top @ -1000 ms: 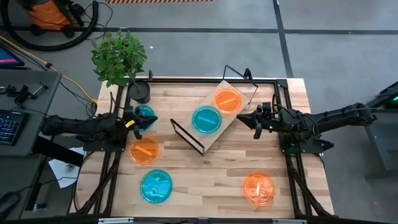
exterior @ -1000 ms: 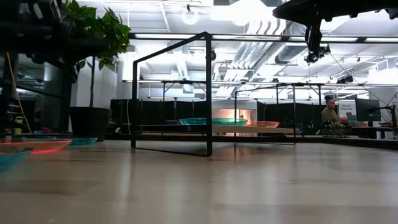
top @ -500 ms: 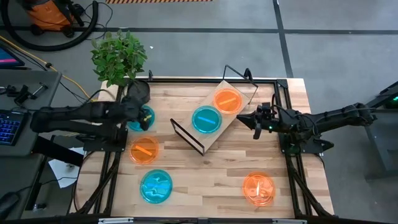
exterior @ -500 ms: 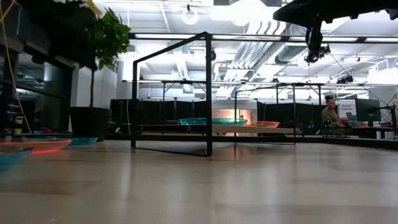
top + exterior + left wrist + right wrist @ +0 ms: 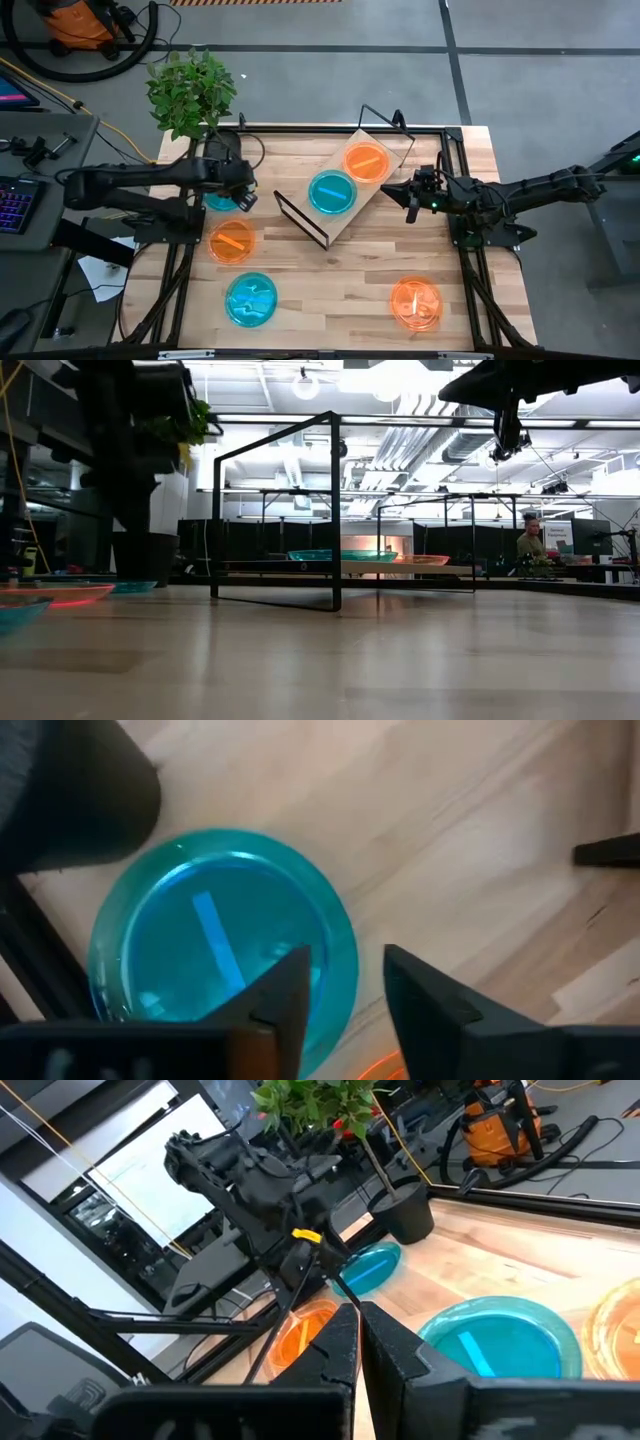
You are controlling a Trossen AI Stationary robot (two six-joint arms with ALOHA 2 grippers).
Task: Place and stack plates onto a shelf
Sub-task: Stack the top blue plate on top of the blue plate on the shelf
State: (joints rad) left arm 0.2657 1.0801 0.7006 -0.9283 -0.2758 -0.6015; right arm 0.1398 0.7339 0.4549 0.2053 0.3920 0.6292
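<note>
The shelf [image 5: 345, 190], a light board with black wire ends, lies slantwise mid-table and carries one cyan plate [image 5: 332, 192] and one orange plate [image 5: 366, 161] side by side. On the tabletop lie a cyan plate [image 5: 218, 192] at the far left, an orange plate [image 5: 232, 242], a cyan plate [image 5: 251, 299] and an orange plate [image 5: 415, 303]. My left gripper [image 5: 345, 990] hangs open over the far-left cyan plate [image 5: 220, 955], its fingers either side of that plate's rim. My right gripper [image 5: 411, 201] hovers shut, right of the shelf.
A potted plant [image 5: 225, 148] stands at the far left corner, close behind the left gripper. Black frame rails [image 5: 462, 230] run along the table's left and right sides. Bare wood lies between the shelf and the near edge.
My left arm has lowered its gripper. Its gripper has turned, and now stands over the far-left cyan plate's right rim. No plate has moved. The right arm has kept still.
</note>
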